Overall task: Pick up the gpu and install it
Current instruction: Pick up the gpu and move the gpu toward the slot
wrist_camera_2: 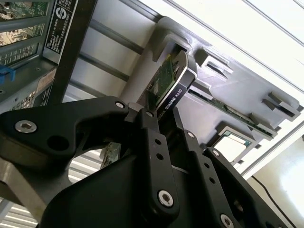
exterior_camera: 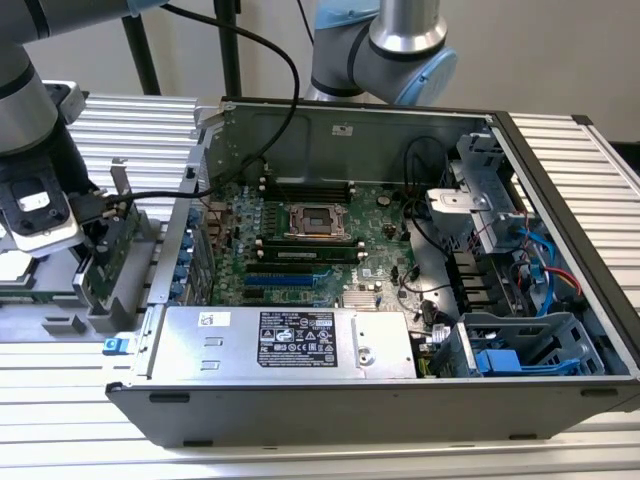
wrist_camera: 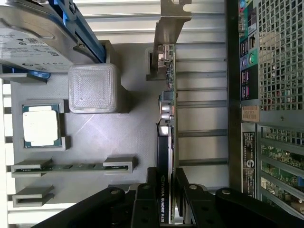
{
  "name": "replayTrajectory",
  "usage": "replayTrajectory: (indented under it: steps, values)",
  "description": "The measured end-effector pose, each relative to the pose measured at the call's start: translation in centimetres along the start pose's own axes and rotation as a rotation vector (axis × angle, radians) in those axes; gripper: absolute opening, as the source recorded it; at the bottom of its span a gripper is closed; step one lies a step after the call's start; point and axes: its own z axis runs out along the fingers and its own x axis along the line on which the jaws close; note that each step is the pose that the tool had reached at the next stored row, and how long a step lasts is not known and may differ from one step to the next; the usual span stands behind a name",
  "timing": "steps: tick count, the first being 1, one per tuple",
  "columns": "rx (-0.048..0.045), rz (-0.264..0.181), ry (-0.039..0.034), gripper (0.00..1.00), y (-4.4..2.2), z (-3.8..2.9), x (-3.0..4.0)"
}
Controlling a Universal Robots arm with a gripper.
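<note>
The gpu (wrist_camera: 167, 109) stands on edge in a slot of the grey parts holder (wrist_camera: 104, 137), its silver end bracket (wrist_camera: 171, 23) at the far end. My gripper (wrist_camera: 164, 190) straddles the card, with one black finger on each side of the black shroud edge, shut on it. In the second wrist view the fingers (wrist_camera_2: 152, 128) pinch the gpu (wrist_camera_2: 173, 85) near its rounded corner. In the exterior view the gripper (exterior_camera: 95, 235) is low over the holder at the exterior view's left, beside the bracket of the gpu (exterior_camera: 120, 200), outside the case.
The open computer case (exterior_camera: 400, 400) lies to the exterior view's right, holding the green motherboard (exterior_camera: 300, 240) and a silver power supply (exterior_camera: 290, 340). The holder also carries a CPU chip (wrist_camera: 41, 124), a memory stick (wrist_camera: 71, 167) and a drive with blue rails (wrist_camera: 33, 38).
</note>
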Motion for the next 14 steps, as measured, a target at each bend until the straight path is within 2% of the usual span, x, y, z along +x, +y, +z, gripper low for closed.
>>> replayTrajectory:
  steps: [5,14]
  values:
    - [0.0000,0.000,0.0000,0.00,0.00,-0.03,0.00]
    - [-0.0049,0.000,0.0001,0.00,0.03,-0.59,-0.01]
